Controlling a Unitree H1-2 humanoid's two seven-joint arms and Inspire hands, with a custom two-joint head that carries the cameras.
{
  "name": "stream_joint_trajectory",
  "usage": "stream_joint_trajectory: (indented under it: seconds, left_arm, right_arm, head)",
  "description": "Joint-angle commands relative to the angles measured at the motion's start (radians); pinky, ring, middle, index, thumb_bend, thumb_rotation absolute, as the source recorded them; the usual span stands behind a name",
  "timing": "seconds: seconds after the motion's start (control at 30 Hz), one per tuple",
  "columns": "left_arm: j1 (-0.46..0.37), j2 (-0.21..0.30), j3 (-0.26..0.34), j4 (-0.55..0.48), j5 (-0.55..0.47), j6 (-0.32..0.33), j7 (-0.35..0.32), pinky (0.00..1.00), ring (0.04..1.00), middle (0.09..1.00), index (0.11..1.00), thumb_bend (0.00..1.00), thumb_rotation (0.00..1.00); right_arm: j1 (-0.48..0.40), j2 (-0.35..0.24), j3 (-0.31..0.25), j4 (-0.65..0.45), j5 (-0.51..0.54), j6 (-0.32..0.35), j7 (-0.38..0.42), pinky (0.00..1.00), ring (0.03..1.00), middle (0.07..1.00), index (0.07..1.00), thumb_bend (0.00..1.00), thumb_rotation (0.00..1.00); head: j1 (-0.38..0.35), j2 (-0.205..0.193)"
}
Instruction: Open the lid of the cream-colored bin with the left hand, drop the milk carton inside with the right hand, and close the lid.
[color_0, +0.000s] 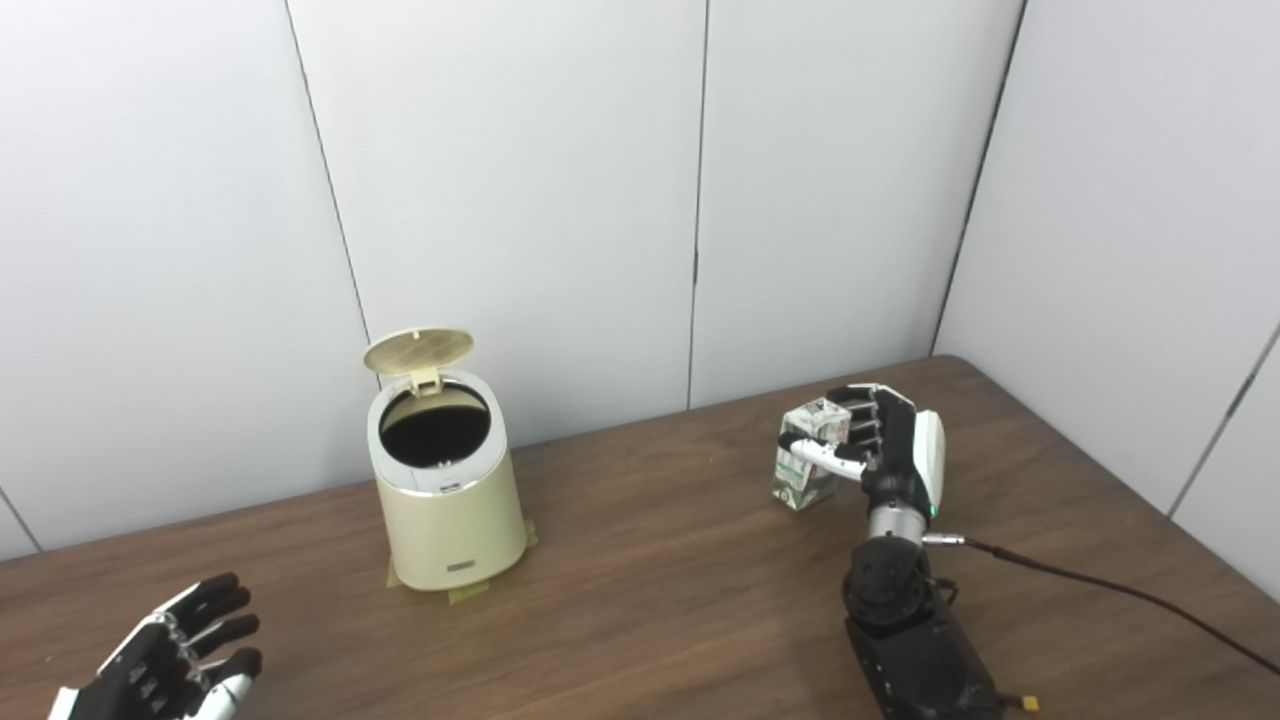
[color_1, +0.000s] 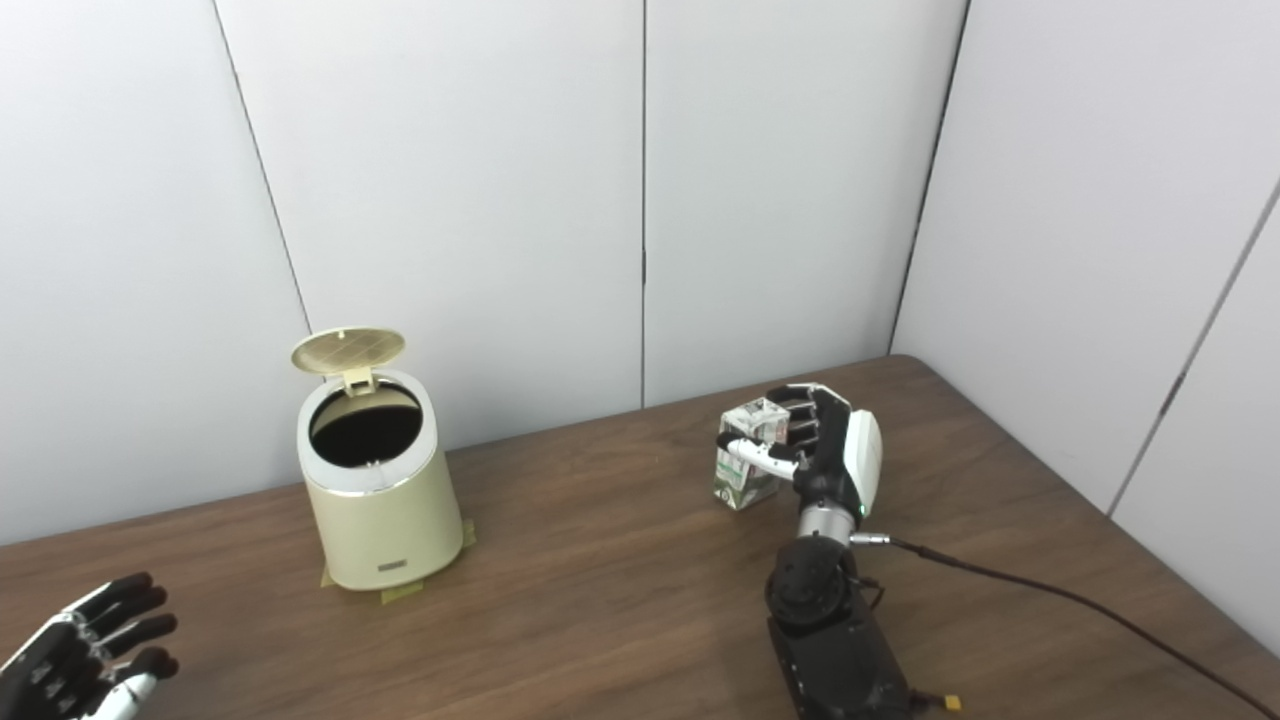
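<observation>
right hand gripping milk carton, bin lid raised

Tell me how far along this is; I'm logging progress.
Done: the cream-colored bin has its round lid standing open. In hand: the right hand has its fingers wrapped around the small milk carton on the brown table. Left: dropping it in, closing the lid. The left hand waits open.

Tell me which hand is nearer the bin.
Left. The left hand lies open at the table's near edge, left of the cream bin; the right hand is farther right, shut on the milk carton.
</observation>
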Motion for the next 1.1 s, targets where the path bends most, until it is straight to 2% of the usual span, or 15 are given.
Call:
stream_joint_trajectory:
  seconds: [0.0,0.13,0.43,0.63,0.77,0.87,1.07]
  left_arm:
    - [-0.03,0.012,-0.002,-0.009,-0.004,-0.036,-0.004,0.63,0.757,0.792,0.78,0.41,0.0]
    - [-0.029,0.01,-0.011,-0.003,0.023,-0.049,0.002,0.63,0.758,0.795,0.786,0.39,0.0]
    - [-0.028,-0.011,-0.031,0.045,0.083,-0.109,0.023,0.57,0.705,0.759,0.764,0.48,0.01]
    - [-0.025,-0.032,-0.047,0.078,0.11,-0.156,0.034,0.54,0.685,0.745,0.753,0.54,0.12]
    - [-0.022,-0.05,-0.056,0.092,0.116,-0.162,0.049,0.53,0.684,0.746,0.75,0.59,0.19]
    - [-0.021,-0.066,-0.064,0.101,0.125,-0.177,0.055,0.53,0.676,0.736,0.745,0.61,0.21]
    - [-0.019,-0.093,-0.076,0.12,0.135,-0.2,0.065,0.53,0.678,0.736,0.747,0.63,0.23]
  right_arm:
    - [-0.051,-0.021,0.015,-0.092,-0.003,-0.064,0.022,0.32,0.364,0.443,0.519,0.53,0.0]
    - [-0.057,-0.008,0.046,-0.189,-0.017,-0.038,0.06,0.31,0.359,0.435,0.525,0.52,0.0]
    - [-0.115,0.055,0.12,-0.372,-0.057,0.049,0.135,0.28,0.343,0.432,0.526,0.52,0.0]
    - [-0.159,0.105,0.146,-0.395,-0.032,0.058,0.194,0.28,0.327,0.431,0.522,0.52,0.0]
    - [-0.183,0.147,0.178,-0.421,-0.058,0.076,0.216,0.28,0.337,0.443,0.515,0.52,0.0]
    - [-0.2,0.177,0.197,-0.43,-0.061,0.08,0.227,0.27,0.33,0.437,0.52,0.52,0.0]
    - [-0.23,0.23,0.224,-0.44,-0.076,0.142,0.25,0.26,0.309,0.425,0.524,0.52,0.0]
  head:
    - [0.008,0.0]
    - [0.027,-0.003]
    - [0.111,-0.012]
    - [0.181,-0.019]
    - [0.226,-0.021]
    - [0.273,-0.022]
    - [0.324,-0.021]
